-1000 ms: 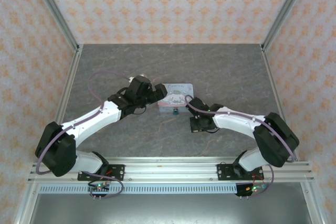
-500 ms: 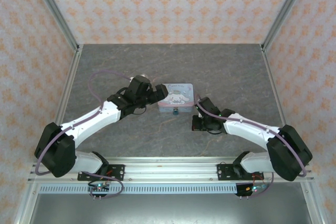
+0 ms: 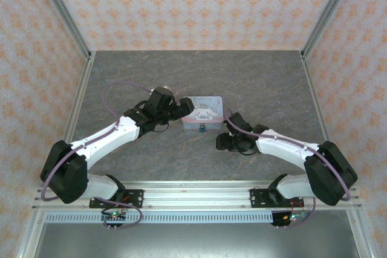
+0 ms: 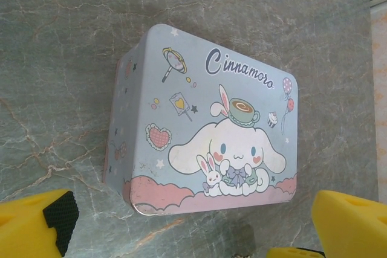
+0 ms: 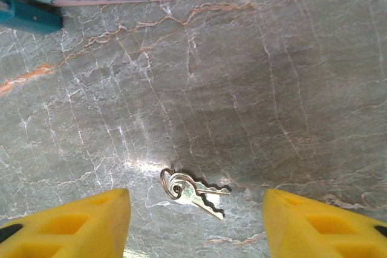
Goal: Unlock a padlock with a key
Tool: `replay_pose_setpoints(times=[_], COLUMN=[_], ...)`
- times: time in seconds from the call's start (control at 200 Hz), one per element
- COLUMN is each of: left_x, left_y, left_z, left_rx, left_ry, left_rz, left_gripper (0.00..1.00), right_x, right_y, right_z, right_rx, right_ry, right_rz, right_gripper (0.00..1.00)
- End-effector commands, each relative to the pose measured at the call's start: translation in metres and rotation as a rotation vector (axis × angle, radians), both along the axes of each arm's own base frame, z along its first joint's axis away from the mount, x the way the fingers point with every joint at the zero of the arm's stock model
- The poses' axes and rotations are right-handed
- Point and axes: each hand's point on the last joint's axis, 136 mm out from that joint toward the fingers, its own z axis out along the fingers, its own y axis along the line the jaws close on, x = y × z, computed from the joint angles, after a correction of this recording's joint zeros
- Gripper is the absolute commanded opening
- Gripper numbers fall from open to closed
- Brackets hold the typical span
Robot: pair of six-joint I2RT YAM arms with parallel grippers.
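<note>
Now hovering right claw (image 5: pixel 195 209), fingers apart, over key (image 5: pixel 196 193) lying flat on table (image 5: pixel 272 89); judging it light, thin, slippery; aiming pinch at ringed head.

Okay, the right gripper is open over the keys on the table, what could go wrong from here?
The keys lie flat on the table under the open right gripper, so closing could skid them or pinch the ring instead of a key. The left gripper is open too, gripping nothing, so the tin and the padlock beside it might slide once a key pushes in.
</note>
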Motion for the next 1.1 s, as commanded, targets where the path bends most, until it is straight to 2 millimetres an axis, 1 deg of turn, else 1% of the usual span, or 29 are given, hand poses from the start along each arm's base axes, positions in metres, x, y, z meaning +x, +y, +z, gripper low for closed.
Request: replay_pose_setpoints(times=[0.0, 0.23, 0.591, 0.846, 0.966, 1.091], left_x=[0.001, 0.001, 0.003, 0.004, 0.005, 0.006], left_y=[-0.002, 0.001, 0.002, 0.002, 0.002, 0.001], left_z=[0.001, -0.002, -0.001, -0.004, -0.004, -0.003], left_rx=[0.011, 0.019, 0.025, 0.035, 0.031, 0.028], left_ry=[-0.013, -0.012, -0.021, -0.024, -0.028, -0.032], left_rz=[-0.014, 0.000, 0.002, 0.002, 0.003, 0.001], left_gripper=[1.00, 1.00, 1.00, 1.00, 1.00, 1.00], right_x=[0.002, 0.000, -0.007, -0.003, -0.001, -0.003], right_y=[0.000, 0.012, 0.005, 0.012, 0.013, 0.012], right_z=[0.003, -0.001, -0.017, -0.023, -0.025, -0.030], right_rx=[-0.050, -0.067, -0.134, -0.137, -0.174, -0.228], right_ry=[0.007, 0.044, 0.101, 0.117, 0.126, 0.136], right_rz=[-0.013, -0.047, -0.121, -0.133, -0.136, -0.132], right_gripper=[0.56, 0.55, 0.55, 0.55, 0.51, 0.44])
